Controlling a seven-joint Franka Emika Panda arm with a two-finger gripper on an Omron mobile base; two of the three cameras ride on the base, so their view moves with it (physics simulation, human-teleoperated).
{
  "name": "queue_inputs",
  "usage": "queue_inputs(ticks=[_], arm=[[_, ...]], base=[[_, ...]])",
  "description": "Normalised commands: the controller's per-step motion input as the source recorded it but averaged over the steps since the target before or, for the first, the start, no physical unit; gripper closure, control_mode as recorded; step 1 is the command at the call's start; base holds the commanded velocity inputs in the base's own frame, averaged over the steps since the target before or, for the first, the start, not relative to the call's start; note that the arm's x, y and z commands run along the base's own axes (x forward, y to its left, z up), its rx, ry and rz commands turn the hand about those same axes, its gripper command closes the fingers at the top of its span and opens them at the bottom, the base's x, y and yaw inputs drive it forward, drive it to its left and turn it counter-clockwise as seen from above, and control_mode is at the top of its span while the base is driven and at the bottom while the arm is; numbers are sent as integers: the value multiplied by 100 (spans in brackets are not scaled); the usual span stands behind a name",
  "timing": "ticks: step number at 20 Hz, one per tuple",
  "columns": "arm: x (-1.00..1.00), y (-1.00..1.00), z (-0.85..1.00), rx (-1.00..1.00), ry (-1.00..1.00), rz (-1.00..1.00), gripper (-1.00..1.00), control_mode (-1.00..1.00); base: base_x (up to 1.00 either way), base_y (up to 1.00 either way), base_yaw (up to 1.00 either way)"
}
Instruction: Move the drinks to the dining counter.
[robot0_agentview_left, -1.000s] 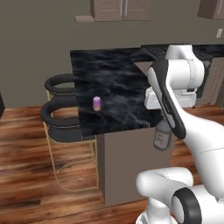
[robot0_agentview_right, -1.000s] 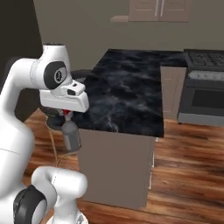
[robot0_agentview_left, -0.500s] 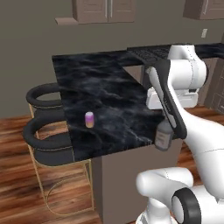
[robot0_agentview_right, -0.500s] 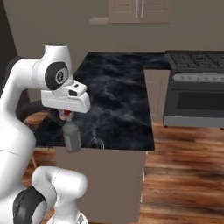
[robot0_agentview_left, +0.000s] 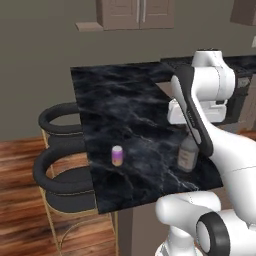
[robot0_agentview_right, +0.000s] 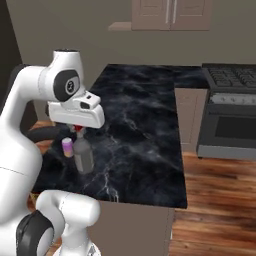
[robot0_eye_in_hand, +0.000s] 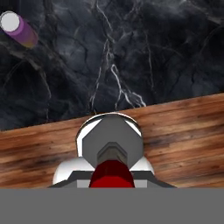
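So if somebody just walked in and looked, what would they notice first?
Probably the big white robot arm in front, with its gripper shut on the red cap of a clear bottle it holds upright just short of the near end of the black marble counter. Next, the little purple can standing alone on that counter, to the bottle's left, and the round black stools beside the counter.
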Motion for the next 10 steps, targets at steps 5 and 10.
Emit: queue_inputs(ticks=[5,10], arm=[[0,0,0,0,0,0,100,100],[0,0,0,0,0,0,100,100]], base=[[42,2,16],[34,7,15]])
